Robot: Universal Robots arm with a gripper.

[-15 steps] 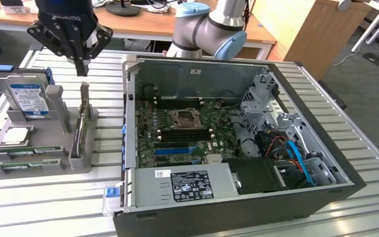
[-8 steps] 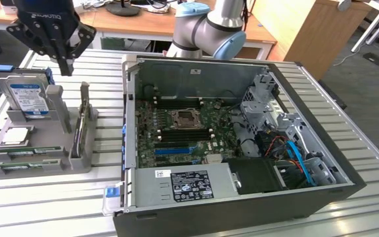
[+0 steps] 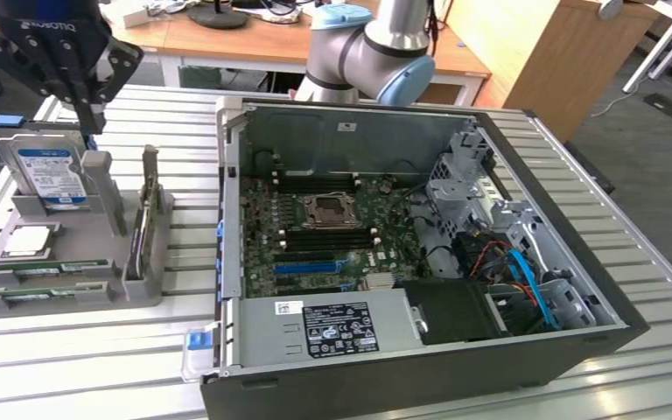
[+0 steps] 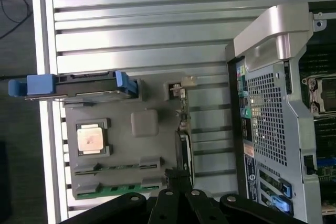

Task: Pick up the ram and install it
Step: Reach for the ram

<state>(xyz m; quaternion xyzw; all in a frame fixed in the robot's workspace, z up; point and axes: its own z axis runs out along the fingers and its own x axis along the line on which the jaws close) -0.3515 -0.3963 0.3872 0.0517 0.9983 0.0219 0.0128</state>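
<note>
Green and thin, the ram [image 3: 46, 299] [image 4: 113, 188] sits on edge in the outermost slot of the grey holder [image 3: 150, 267] [image 4: 126, 150], at the far end from the hard drive [image 3: 50, 171] [image 4: 89, 85]. My gripper [image 3: 83, 118] [image 4: 177, 176] hangs above the holder, well apart from the ram, fingers pressed together with nothing between them. Beside the holder stands the open computer case [image 3: 616, 337].
</note>
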